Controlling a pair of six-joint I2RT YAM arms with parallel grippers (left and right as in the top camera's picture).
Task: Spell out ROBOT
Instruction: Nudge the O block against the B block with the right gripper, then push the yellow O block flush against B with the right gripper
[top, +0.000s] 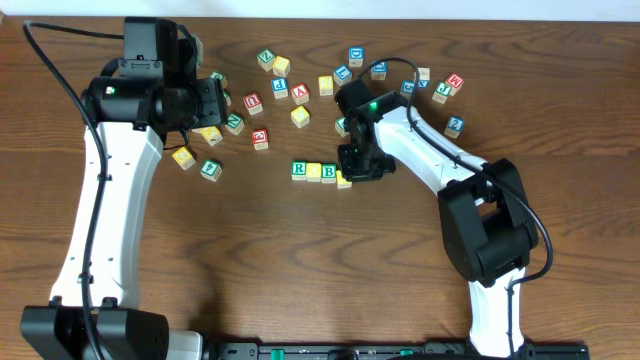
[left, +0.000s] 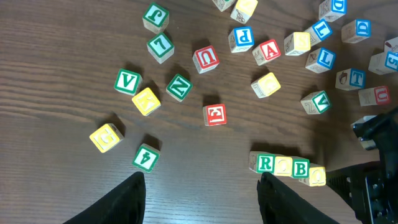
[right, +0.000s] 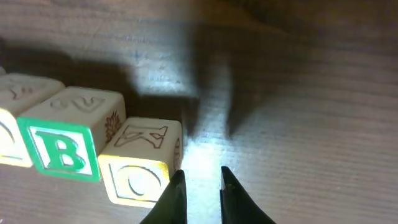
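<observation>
on the brown table (top: 560, 120) the word reads r, o, b, o, so the step in hand looks like the tail end of setting the fourth letter, with only the t left to bring. the right arm (top: 430, 160) reaches from the lower right of the overhead frame in to the middle, bent at the elbow, with its wrist low over the right end of the word. the left arm (top: 110, 200) rises along the left side and holds its wrist above the loose blocks at upper left, taking no part. the row of blocks (top: 320, 172) lies at centre, and its last piece sits a little lower than the other three, so the line is not quite straight. in the right wrist view the second o block (right: 140, 168) stands against the b block (right: 62, 140) at lower left. the t block (left: 351, 78) lies apart from the row, at the right edge of the left wrist view among the blue-lettered pieces. the next move, as i judge it, calls for lifting clear, going to that t and setting it just right of the second o, perhaps nudging that o square first. the left gripper (left: 202, 180) hangs with its jaws wide apart and empty. the right gripper (right: 202, 175) has its jaws nearly together, clamped on nothing, just beside the second o.
</observation>
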